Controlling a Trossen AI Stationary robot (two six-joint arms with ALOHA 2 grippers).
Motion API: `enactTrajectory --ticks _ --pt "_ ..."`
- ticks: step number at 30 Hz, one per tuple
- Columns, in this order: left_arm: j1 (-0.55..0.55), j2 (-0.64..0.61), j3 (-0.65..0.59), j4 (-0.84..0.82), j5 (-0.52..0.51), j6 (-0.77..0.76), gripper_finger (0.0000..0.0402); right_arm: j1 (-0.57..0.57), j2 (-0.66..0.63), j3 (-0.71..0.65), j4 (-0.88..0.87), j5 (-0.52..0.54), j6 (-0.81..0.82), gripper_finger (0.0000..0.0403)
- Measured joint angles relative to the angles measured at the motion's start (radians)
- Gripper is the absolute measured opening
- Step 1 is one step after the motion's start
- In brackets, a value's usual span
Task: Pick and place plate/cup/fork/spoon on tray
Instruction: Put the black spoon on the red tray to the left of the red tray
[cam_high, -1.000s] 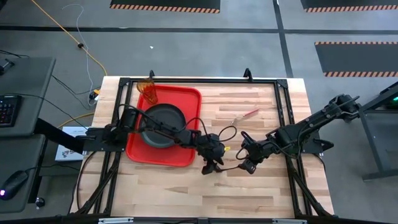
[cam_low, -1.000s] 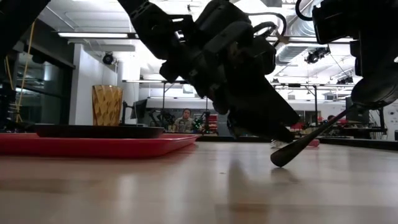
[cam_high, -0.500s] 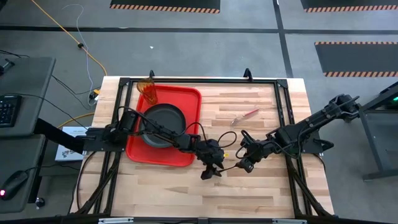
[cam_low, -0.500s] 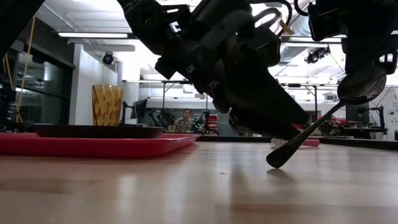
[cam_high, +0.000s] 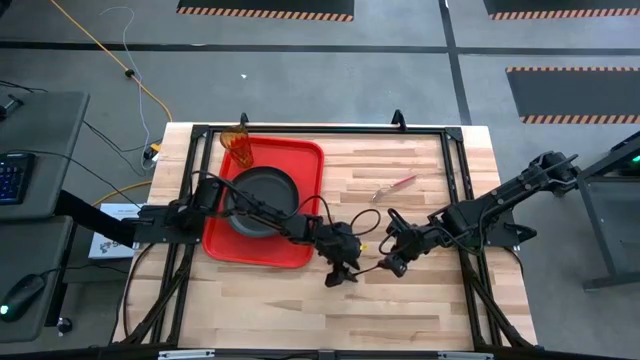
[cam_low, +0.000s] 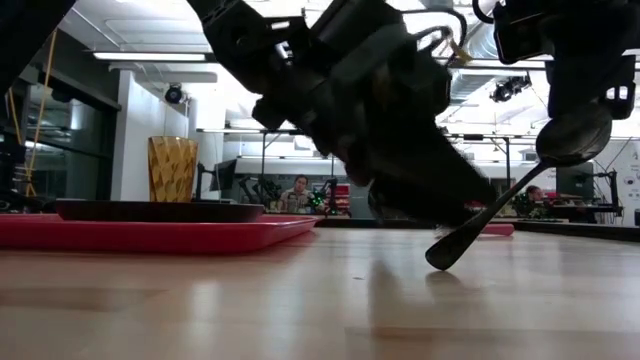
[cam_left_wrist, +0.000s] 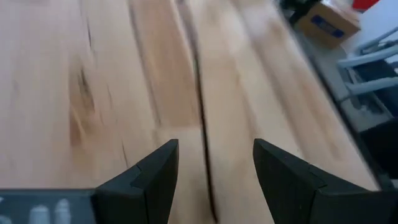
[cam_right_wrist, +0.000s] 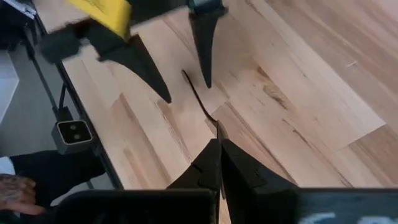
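Observation:
The red tray (cam_high: 310, 160) holds the dark plate (cam_high: 262, 200), and the amber cup (cam_high: 238, 145) stands on its far left corner. The reddish fork (cam_high: 395, 185) lies on the bare wood right of the tray. My right gripper (cam_high: 393, 264) is shut on the dark spoon (cam_low: 500, 205) right of the tray's near corner. My left gripper (cam_high: 340, 272) is open and empty just left of the spoon. In the right wrist view its two fingers (cam_right_wrist: 149, 71) stand over the handle's free end. My right gripper pinches the spoon at its bowl end (cam_low: 572, 135) between its two shut fingers (cam_right_wrist: 239, 165). The thin handle (cam_right_wrist: 198, 99) sticks out forward from the fingertips, toward the table's left. The spoon slants down, with its handle tip (cam_low: 440, 258) at or just above the wood.
A black frame (cam_high: 330, 130) runs around the table top. Bare wood lies near and right of the grippers (cam_high: 420, 310). A person (cam_low: 297, 190) sits in the room far behind the table.
My right gripper has raised the spoon's bowl end, so the spoon slants more steeply while its handle tip stays low by the table. My left gripper has shifted a little toward the table's near edge and has stayed open.

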Motion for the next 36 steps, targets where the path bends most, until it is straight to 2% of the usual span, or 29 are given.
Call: enactTrajectory --ticks 6,9,11,14,16,18,20,28,32,36 --pt "-0.003 0.046 0.003 0.03 0.005 -0.094 0.0197 0.0 0.0 0.0 0.005 0.008 0.0 0.0" --pt "-0.004 0.048 0.003 0.033 -0.003 -0.102 0.0184 0.0 0.0 0.0 0.005 0.008 0.0 0.0" --pt "-0.003 0.046 0.002 0.036 -0.003 -0.093 0.016 0.0 0.0 0.0 0.005 0.008 0.0 0.0" --pt "0.008 0.037 -0.001 0.023 0.011 -0.092 0.0099 0.0 0.0 0.0 0.005 0.007 0.003 0.0" --pt "0.023 0.037 -0.001 0.022 0.049 -0.089 0.0044 0.0 0.0 0.0 0.005 0.007 0.003 0.0" --pt "0.046 0.03 -0.001 0.003 0.112 -0.094 0.0012 0.0 0.0 0.0 0.005 0.007 0.002 0.0" --pt "0.066 0.022 -0.001 -0.029 0.14 -0.09 0.0012 0.0 0.0 0.0 0.004 0.007 0.0 0.0" --pt "0.16 -0.114 -0.002 -0.408 0.15 0.1 0.0003 -0.009 -0.023 0.0 -0.013 0.018 0.035 0.0011" --pt "0.2 -0.17 -0.004 -0.557 0.145 0.144 0.0002 -0.037 -0.076 0.0 -0.045 0.056 0.038 0.0048" --pt "0.24 -0.292 -0.097 -0.546 0.104 0.109 0.0002 -0.054 -0.129 0.0 -0.065 0.137 0.038 0.0109"
